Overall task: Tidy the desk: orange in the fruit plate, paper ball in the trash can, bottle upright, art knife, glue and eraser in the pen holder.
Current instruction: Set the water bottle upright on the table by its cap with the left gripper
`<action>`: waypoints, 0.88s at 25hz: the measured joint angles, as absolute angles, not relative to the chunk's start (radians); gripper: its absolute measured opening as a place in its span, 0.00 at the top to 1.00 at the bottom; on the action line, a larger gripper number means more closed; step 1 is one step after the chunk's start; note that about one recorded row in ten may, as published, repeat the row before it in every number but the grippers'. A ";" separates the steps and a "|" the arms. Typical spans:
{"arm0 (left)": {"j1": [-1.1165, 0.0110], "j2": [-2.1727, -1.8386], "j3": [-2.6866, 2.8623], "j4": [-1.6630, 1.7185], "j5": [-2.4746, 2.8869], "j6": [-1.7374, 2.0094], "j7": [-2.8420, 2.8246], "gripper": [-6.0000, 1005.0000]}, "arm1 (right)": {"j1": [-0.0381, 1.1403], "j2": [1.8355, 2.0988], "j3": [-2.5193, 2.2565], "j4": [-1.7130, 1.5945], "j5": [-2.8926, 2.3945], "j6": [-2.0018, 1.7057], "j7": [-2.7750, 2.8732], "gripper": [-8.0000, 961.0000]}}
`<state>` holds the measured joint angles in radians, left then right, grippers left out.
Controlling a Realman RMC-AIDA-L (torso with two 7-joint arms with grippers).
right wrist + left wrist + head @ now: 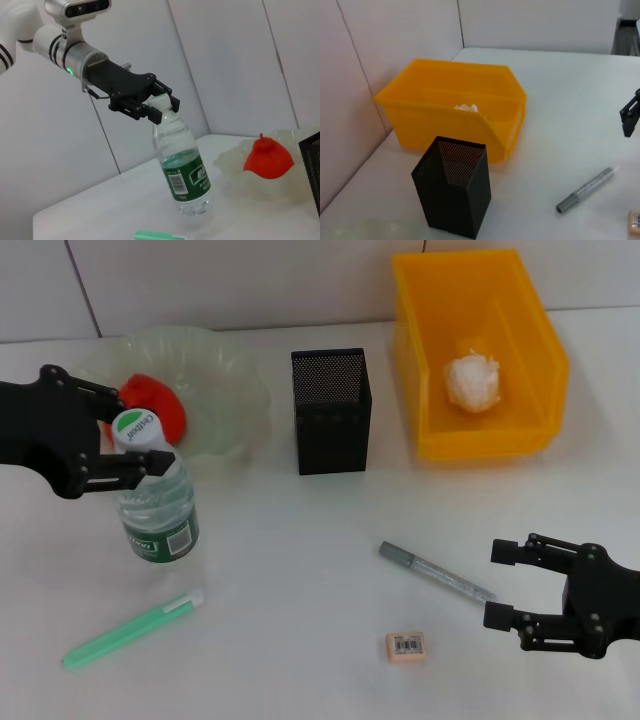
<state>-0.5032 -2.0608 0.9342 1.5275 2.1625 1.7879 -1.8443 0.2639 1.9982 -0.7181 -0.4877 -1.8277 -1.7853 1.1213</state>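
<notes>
The left pincer (135,448), black and reaching in from the left edge of the head view, is clamped around the white-capped neck of the clear plastic water bottle with a green label (155,505). The bottle rests on its base on the white desk (300,590), leaning slightly in the right wrist view. Just behind it sits the translucent pale-green fruit plate (215,375), holding the orange-red fruit (155,400). In front of the bottle, near the desk's front edge, lies the light-green stick with a whitish tip (130,630), well clear of both pincers. At centre stands the black mesh pen holder (330,410), upright, with nothing visible inside in the left wrist view. To its right, the yellow plastic bin (480,350) contains the crumpled white paper ball (472,380). In front of the bin, the grey pen-shaped tool (435,572) lies diagonally on the desk, and the small peach-coloured eraser with a barcode label (405,646) lies nearer the front edge. The right pincer (505,585) hovers low at the right, its fingers spread apart and gripping nothing, just beside the tip of the grey tool.
</notes>
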 joint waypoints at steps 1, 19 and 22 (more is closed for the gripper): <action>-0.504 -2.061 0.926 1.525 2.162 1.791 -1.847 0.49 | 0.264 1.998 -0.718 -0.488 -1.828 -1.785 1.121 0.13; -0.495 -2.051 0.843 1.411 2.171 1.708 -1.809 0.45 | 0.268 1.999 -0.718 -0.488 -1.829 -1.783 1.119 0.13; -0.494 -2.044 0.836 1.357 2.173 1.671 -1.783 0.44 | 0.273 1.998 -0.719 -0.488 -1.829 -1.783 1.120 0.13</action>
<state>-0.4940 -2.0443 0.8363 1.3572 2.1728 1.6707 -1.7827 0.2734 1.9979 -0.7186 -0.4878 -1.8286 -1.7826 1.1195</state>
